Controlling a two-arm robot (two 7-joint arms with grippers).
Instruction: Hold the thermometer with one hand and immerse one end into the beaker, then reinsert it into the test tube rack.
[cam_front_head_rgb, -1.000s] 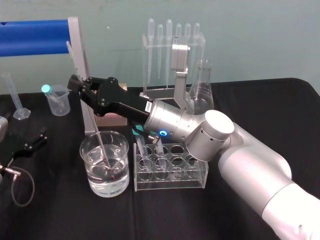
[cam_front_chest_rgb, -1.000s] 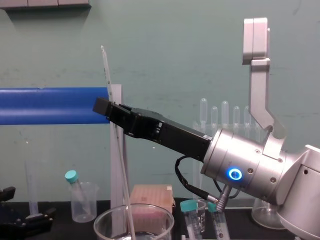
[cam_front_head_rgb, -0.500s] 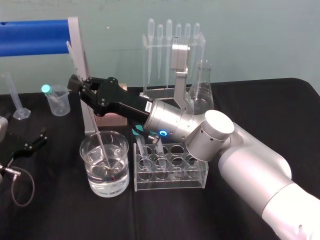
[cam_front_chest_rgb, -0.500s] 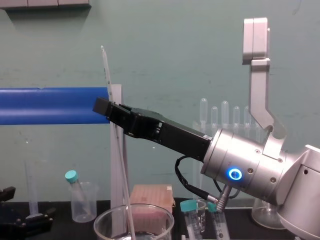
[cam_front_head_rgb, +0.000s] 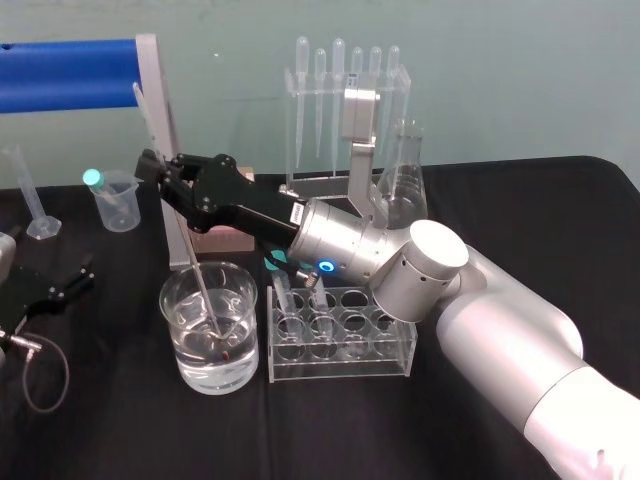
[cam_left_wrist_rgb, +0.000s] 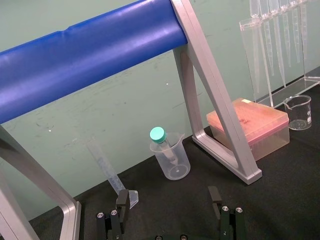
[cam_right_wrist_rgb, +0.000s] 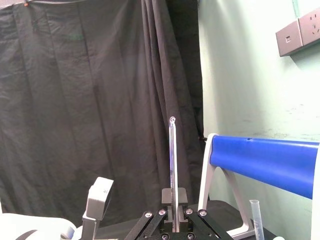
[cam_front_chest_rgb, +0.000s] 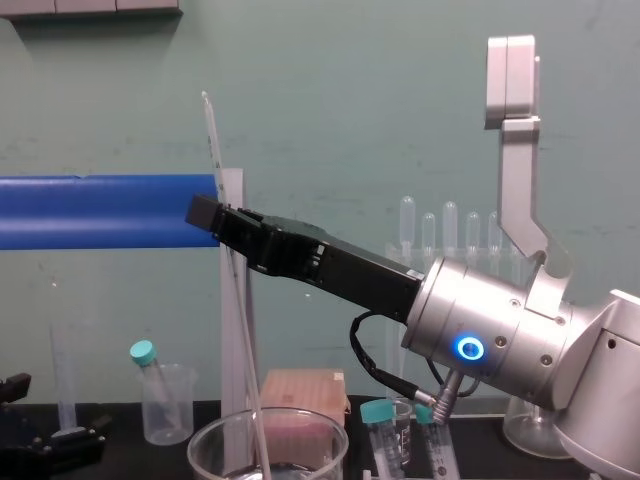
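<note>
My right gripper (cam_front_head_rgb: 152, 168) is shut on the thermometer (cam_front_head_rgb: 200, 290), a long clear glass rod. The rod slants down from the jaws into the wide glass beaker (cam_front_head_rgb: 178, 335), and its lower end sits under the water near the bottom. In the chest view the thermometer (cam_front_chest_rgb: 213, 140) rises above the right gripper (cam_front_chest_rgb: 205, 213) and runs down behind the beaker's rim (cam_front_chest_rgb: 330, 440). In the right wrist view the rod (cam_right_wrist_rgb: 173, 165) stands straight up between the fingers. The clear test tube rack (cam_front_head_rgb: 340, 340) sits just right of the beaker. My left gripper (cam_front_head_rgb: 82, 275) rests open at the table's left.
A pipette stand (cam_front_head_rgb: 345, 110) and a conical flask (cam_front_head_rgb: 405, 180) stand behind the rack. A pink box (cam_front_head_rgb: 225, 240), a small plastic beaker (cam_front_head_rgb: 115, 205), a graduated cylinder (cam_front_head_rgb: 25, 195) and a blue bar on a metal frame (cam_front_head_rgb: 70, 60) fill the back left. A cable (cam_front_head_rgb: 40, 370) lies front left.
</note>
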